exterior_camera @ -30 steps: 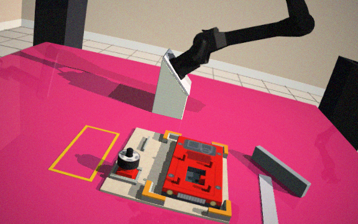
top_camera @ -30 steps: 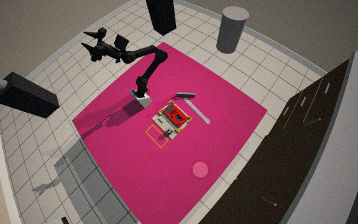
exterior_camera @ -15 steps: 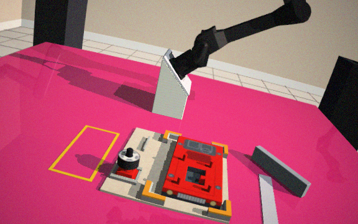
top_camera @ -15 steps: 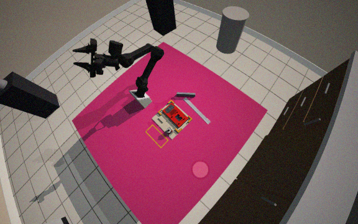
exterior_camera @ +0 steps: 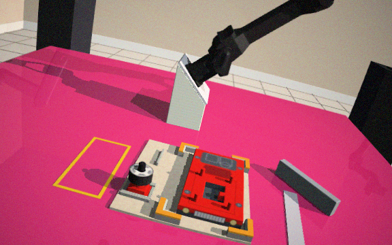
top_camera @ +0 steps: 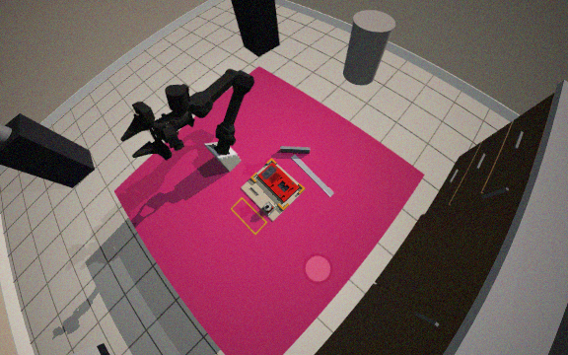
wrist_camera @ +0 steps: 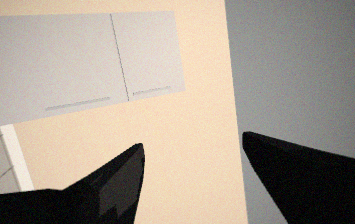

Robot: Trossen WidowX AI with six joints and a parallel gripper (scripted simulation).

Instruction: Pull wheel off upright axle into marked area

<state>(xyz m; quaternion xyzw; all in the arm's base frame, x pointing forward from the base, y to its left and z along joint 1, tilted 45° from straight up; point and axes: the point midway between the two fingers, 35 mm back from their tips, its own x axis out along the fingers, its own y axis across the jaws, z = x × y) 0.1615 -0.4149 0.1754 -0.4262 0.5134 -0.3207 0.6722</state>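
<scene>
The wheel (top_camera: pixel 267 208) (exterior_camera: pixel 141 177), a black tyre with a silver hub, sits level on the upright axle, whose black tip shows above the hub. It stands over a small red block at one end of the cream board (top_camera: pixel 275 214) (exterior_camera: pixel 122 203). The marked area, a yellow outline (top_camera: pixel 244 221) (exterior_camera: pixel 77 192), lies on the pink table beside the board; the wheel's shadow falls into it. My gripper (top_camera: pixel 128 148) (wrist_camera: pixel 193 144) is open and empty, high up and far from the wheel, beyond the arm's base. It is outside the exterior view.
A red car body (top_camera: pixel 291 189) (exterior_camera: pixel 196 180) sits on the board between orange corner pieces. A dark grey bar (top_camera: pixel 295 150) (exterior_camera: pixel 305 187) and a light strip (top_camera: pixel 314 177) (exterior_camera: pixel 292 218) lie beyond it. The arm's wedge-shaped base (exterior_camera: pixel 184 102) stands behind the board. A dark pillar (top_camera: pixel 42 150) stands beyond the table.
</scene>
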